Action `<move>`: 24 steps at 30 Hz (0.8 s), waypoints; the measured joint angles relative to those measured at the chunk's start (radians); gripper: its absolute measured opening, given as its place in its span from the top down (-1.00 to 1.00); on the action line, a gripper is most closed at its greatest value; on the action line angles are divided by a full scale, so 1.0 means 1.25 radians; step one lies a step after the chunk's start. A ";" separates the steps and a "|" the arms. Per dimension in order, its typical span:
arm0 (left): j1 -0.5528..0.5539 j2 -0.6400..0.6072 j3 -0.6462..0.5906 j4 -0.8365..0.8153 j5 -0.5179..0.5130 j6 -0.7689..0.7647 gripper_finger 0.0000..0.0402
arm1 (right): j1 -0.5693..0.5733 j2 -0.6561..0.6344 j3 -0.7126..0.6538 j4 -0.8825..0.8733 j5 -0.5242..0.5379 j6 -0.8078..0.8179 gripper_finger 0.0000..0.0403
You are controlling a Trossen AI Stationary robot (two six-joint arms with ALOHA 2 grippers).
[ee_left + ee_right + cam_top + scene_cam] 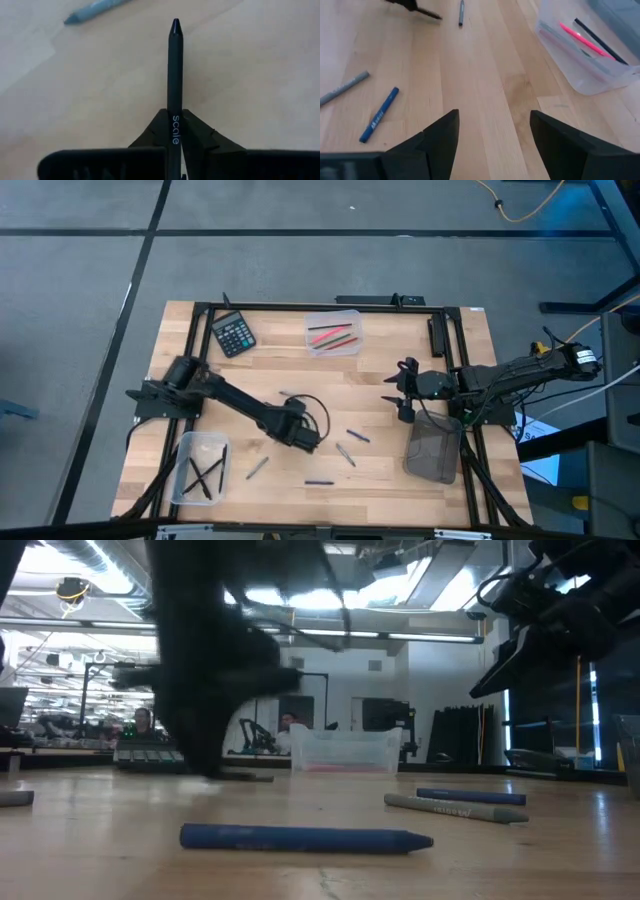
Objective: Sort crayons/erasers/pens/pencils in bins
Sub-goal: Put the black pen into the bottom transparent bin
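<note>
Reaching low mid-table, left end effector (175, 150) pinches a black pen (175, 75).

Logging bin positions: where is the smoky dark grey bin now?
High view: the smoky grey bin sits at the table's right edge, just below the open right gripper.

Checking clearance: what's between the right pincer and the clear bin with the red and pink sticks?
High view: only bare table between the right pincer and the clear bin; loose crayons lie nearer the front.
</note>
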 joint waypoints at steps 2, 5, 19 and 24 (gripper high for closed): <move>-0.005 -0.053 0.010 -0.026 0.017 0.006 0.91 | 0.000 0.000 0.000 0.017 0.000 0.002 -0.22; -0.028 -0.121 0.007 -0.151 0.064 0.041 0.92 | 0.000 0.004 0.000 0.050 -0.010 0.002 -0.22; -0.316 -0.262 0.010 -0.398 0.397 -0.054 0.91 | 0.000 0.069 -0.001 0.112 -0.049 0.023 -0.22; -0.424 -0.263 0.010 -0.400 0.416 -0.273 0.91 | 0.000 0.095 -0.001 0.139 -0.051 0.026 -0.22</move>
